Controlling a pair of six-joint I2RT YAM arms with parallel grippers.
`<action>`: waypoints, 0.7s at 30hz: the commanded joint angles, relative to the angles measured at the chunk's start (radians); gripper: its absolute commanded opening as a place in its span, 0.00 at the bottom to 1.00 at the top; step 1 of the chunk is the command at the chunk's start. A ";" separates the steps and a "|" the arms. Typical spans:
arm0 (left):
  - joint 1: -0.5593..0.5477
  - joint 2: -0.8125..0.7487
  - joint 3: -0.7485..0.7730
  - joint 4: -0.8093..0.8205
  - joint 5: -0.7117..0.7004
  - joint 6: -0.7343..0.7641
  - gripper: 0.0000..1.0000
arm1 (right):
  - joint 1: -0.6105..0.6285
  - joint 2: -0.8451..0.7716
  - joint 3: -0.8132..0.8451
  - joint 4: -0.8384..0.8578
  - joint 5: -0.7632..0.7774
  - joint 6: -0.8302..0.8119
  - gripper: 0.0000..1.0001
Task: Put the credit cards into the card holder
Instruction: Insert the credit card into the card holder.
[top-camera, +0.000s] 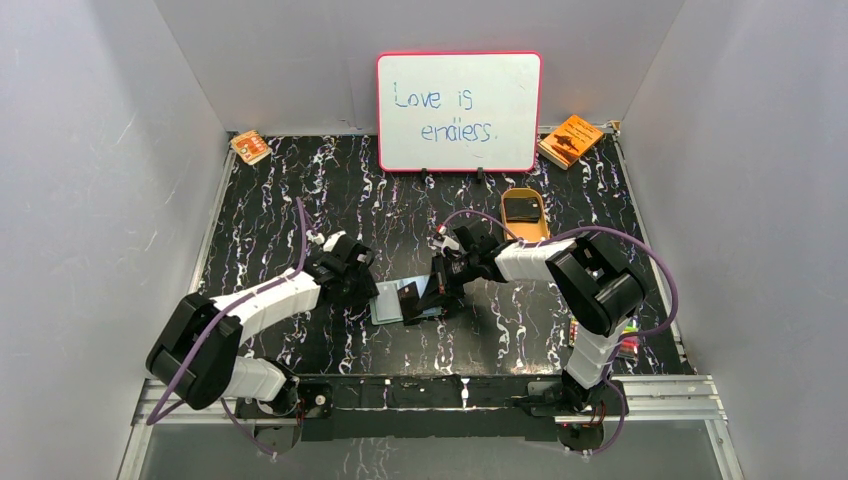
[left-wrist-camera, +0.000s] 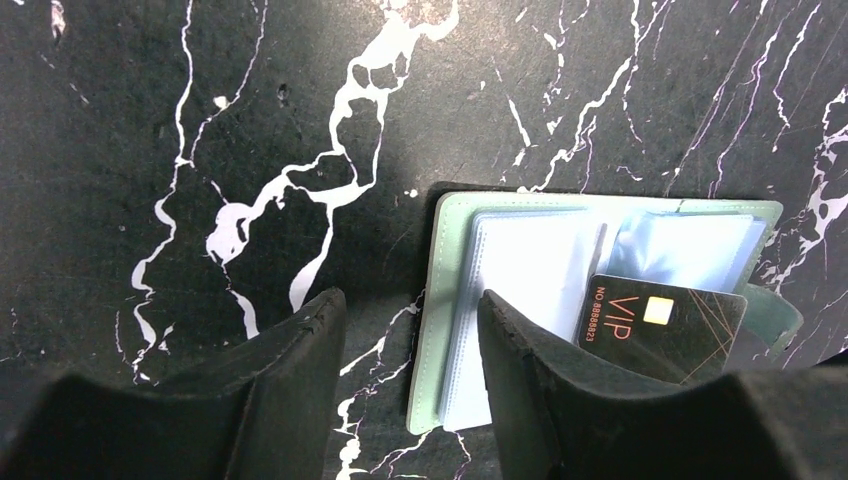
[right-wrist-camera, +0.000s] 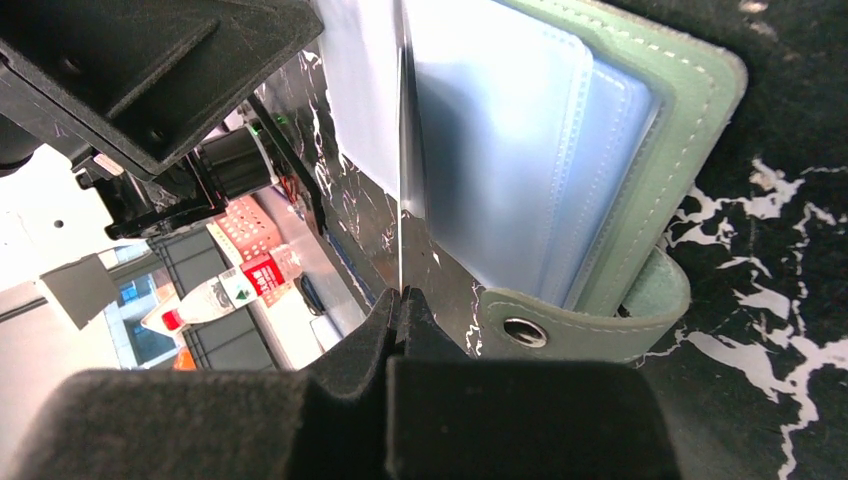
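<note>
The card holder (top-camera: 388, 302) lies open on the black marbled table, grey-green outside with pale blue-white sleeves (left-wrist-camera: 520, 270). My left gripper (top-camera: 370, 290) is open; in the left wrist view (left-wrist-camera: 410, 345) its fingers straddle the holder's left edge, one on the table and one over the sleeves. My right gripper (top-camera: 445, 285) is shut on a black "VIP" credit card (left-wrist-camera: 665, 325) and holds it tilted, its far edge at the holder's sleeves. In the right wrist view (right-wrist-camera: 400, 300) this card (right-wrist-camera: 355, 220) shows nearly edge-on beside the holder (right-wrist-camera: 650, 150). Another dark card (top-camera: 521, 207) lies in the tan tray (top-camera: 526, 232).
A whiteboard (top-camera: 458, 110) stands at the back centre. Orange booklets lie at the back right (top-camera: 570, 140) and back left (top-camera: 250, 146). Small coloured items (top-camera: 628, 340) sit at the table's right edge. The holder's snap strap (right-wrist-camera: 560, 335) curls up on its right side.
</note>
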 joint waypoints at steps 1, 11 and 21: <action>0.005 0.034 -0.004 -0.024 0.026 0.014 0.47 | 0.005 0.018 0.024 0.025 -0.010 -0.036 0.00; 0.006 0.053 0.003 -0.021 0.027 0.030 0.37 | 0.007 0.039 0.035 0.017 0.012 -0.076 0.00; 0.006 0.064 0.008 -0.019 0.033 0.039 0.37 | 0.007 0.060 0.052 0.070 0.006 -0.045 0.00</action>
